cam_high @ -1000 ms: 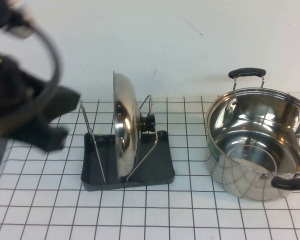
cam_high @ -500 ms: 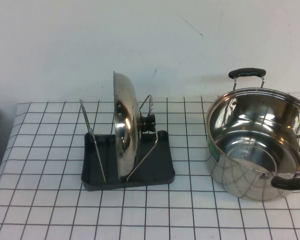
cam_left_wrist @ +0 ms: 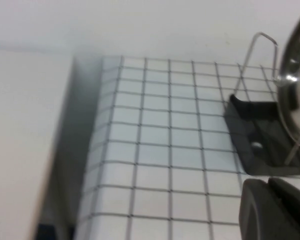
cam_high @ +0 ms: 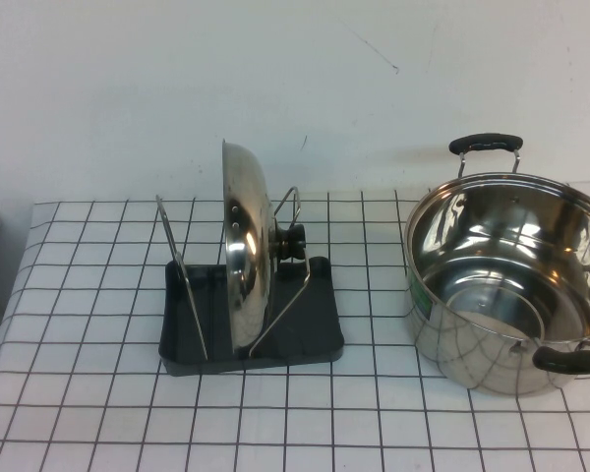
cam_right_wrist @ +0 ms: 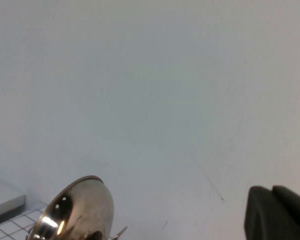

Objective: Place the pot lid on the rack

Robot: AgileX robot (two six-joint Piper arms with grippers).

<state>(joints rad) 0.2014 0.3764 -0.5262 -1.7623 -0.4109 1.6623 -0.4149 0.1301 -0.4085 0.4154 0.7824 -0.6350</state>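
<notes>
**Pot lid seated upright in the rack**

The pot lid (cam_high: 244,261) stands on edge between the wire loops of the rack (cam_high: 251,339). Left end effector (cam_left_wrist: 275,210): only a dark corner of it shows in the left wrist view, off the left side of the checked surface (cam_high: 79,393) and holding nothing; it is fully closed. Right end effector (cam_right_wrist: 277,212): likewise a dark edge in the right wrist view, raised and facing the wall, empty, fully closed. Neither appears in the high view.

The lid leans on a loop, its black knob (cam_high: 293,241) turned toward the steel pot (cam_high: 506,280), which stands well apart on the right. The task appears complete. Handling judgement: polished steel is rigid, moderately heavy and slippery; the knob offers the surest hold, the thin rim a poorer one.
</notes>
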